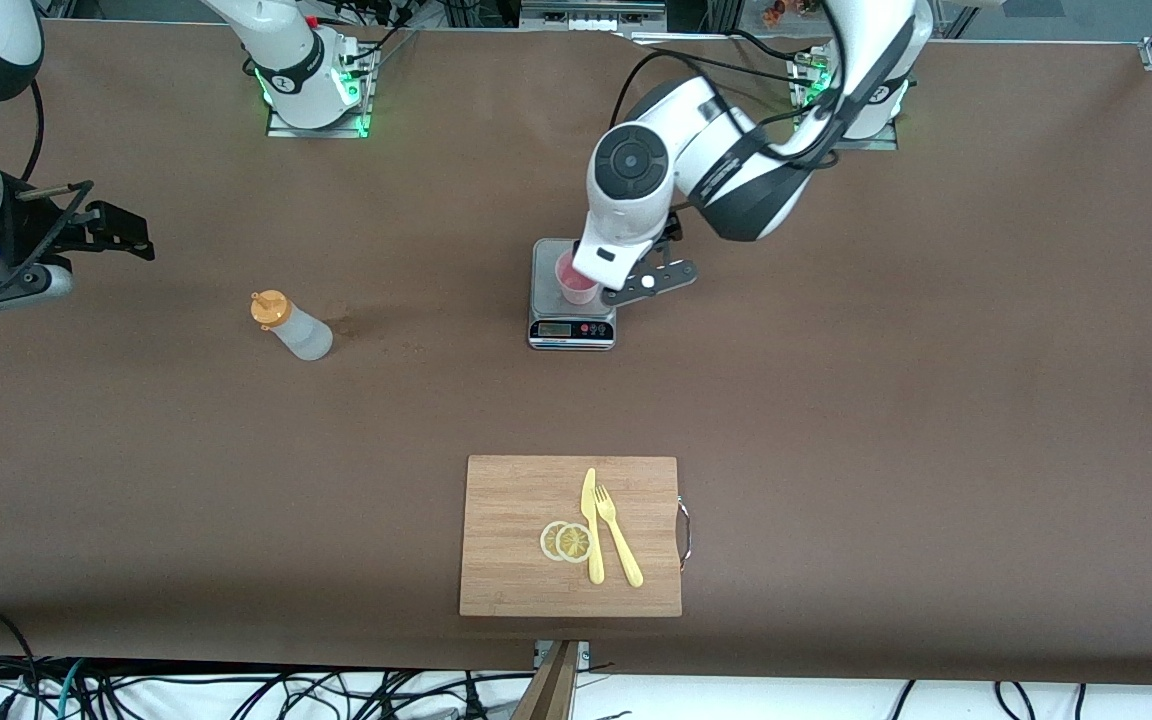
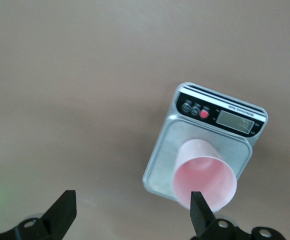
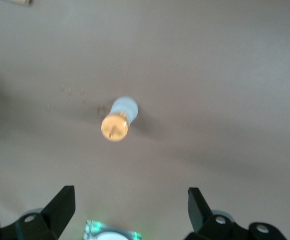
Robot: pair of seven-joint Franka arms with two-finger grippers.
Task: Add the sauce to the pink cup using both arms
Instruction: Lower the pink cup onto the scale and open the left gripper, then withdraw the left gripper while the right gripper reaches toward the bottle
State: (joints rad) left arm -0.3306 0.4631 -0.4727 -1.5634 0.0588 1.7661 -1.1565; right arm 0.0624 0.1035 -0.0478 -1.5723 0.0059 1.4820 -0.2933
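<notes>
Pink cup (image 1: 574, 281) sits upright on the scale (image 1: 572, 322), centre of the front frame, upper middle. Left gripper (image 2: 134, 212) is above it, jaws wide apart, gripping nothing; one finger (image 2: 200, 210) overlaps the cup rim in the left wrist view. Right gripper (image 3: 129, 207) at the frame's upper-left edge, jaws apart, over bare table with the bottle (image 1: 292, 326) below it, upright, untouched. Step: cup placed, sauce not yet added. Next likely: the right gripper descends and clamps the bottle body.
</notes>
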